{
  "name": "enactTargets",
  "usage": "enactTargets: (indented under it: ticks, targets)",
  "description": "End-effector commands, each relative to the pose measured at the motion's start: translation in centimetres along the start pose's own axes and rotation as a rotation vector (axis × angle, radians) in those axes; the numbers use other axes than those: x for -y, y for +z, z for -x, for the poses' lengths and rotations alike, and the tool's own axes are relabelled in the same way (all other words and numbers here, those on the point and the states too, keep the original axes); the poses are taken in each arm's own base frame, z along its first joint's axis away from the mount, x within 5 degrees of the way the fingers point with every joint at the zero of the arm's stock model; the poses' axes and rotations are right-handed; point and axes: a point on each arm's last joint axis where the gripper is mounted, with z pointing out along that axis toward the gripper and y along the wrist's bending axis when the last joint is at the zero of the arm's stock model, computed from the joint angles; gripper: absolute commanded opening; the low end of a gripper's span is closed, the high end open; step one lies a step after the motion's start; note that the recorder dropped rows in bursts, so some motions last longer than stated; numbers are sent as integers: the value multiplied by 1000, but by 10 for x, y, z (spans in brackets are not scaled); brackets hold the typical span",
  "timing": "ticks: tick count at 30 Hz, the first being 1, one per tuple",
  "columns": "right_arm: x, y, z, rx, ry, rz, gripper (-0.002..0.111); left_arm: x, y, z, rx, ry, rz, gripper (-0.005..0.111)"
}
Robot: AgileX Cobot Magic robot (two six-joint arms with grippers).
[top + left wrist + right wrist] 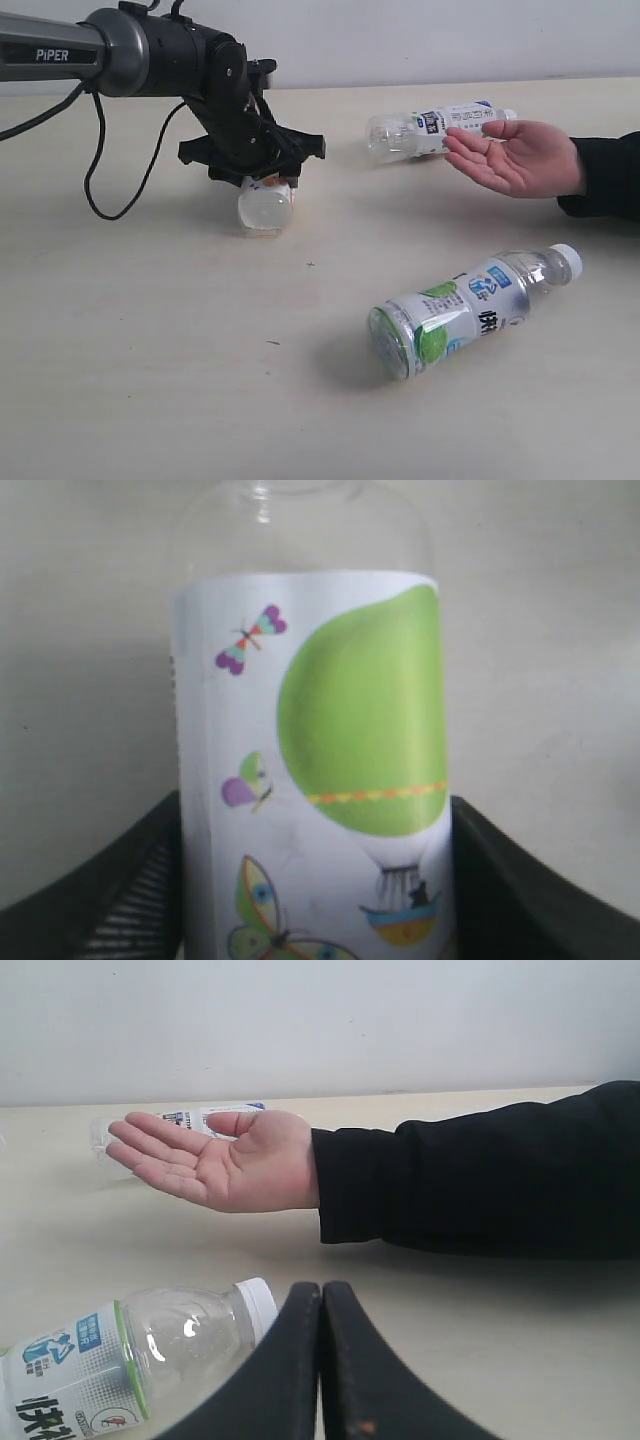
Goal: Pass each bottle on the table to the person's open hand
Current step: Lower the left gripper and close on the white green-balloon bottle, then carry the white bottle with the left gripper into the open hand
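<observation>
3 bottles show against the pale surface (pixel 150 400) — a green-labelled bottle (pixel 470 312) lies front right, a white-blue bottle (pixel 432 131) lies just behind the open hand (pixel 520 158), and a balloon-print bottle (pixel 320 760) is clamped in the left pincer (pixel 262 180). The right pincer (pixel 322 1360) has its tips pressed together.

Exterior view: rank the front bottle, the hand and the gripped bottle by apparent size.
1. front bottle, though nearest the camera
2. hand
3. gripped bottle, partly hidden by the left gripper
</observation>
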Motion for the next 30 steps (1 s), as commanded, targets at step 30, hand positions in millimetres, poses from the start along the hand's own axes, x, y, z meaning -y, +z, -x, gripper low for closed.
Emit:
enactTargets:
  ticks: [30]
  targets:
    - [0, 0, -1, 7, -1, -6, 0, 105, -128, -23, 186, 203, -220, 0]
